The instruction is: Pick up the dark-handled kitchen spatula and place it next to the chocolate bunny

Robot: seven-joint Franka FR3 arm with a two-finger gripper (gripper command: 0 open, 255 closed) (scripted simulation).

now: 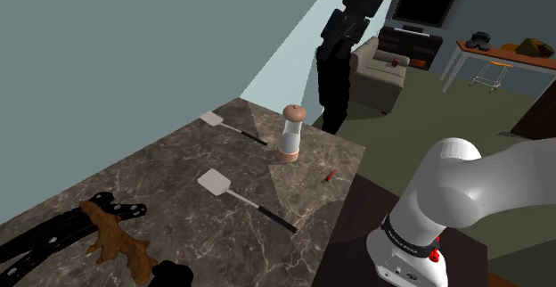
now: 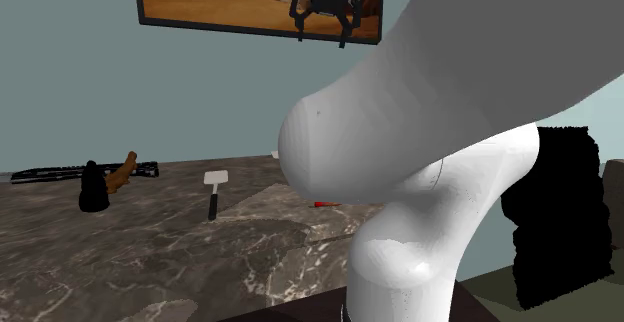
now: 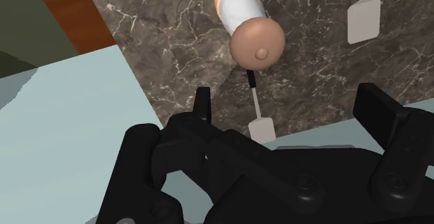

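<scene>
The white arm [image 2: 450,150] bulks closest, rising from its stand [image 1: 352,241], which sits against one side edge of the marbled surface [image 1: 178,178]. At the surface's near edge stands a black lump [image 1: 174,274], with the brown bunny [image 1: 114,239] lying just beside it. The bunny's far end lies close against a flat black thing like a keyboard [image 1: 44,239] at the near corner by the wall.

Toward the middle of the surface lies the nearer spatula [image 1: 249,205], its pale blade toward the wall-side edge and its black handle pointing at the stand-side edge, well apart from the bunny. A small red thing [image 1: 331,176] lies farther on, near the stand-side edge. Past it an upright mill [image 1: 291,134] with a rounded tan cap stands near the far edge.

The farther spatula [image 1: 237,129] lies between the mill and the far corner by the wall, its blade just at the surface's edge and its handle end close to the mill (both spatulas carry dark handles, so I cannot tell which one the task means). The end effector [image 2: 322,32] hangs high above this far part of the surface, its fingers [image 3: 202,108] spread wide and holding nothing. Beyond the far edge are a black area [image 1: 334,98], a sofa [image 1: 383,71] and a screen [image 1: 426,7].
</scene>
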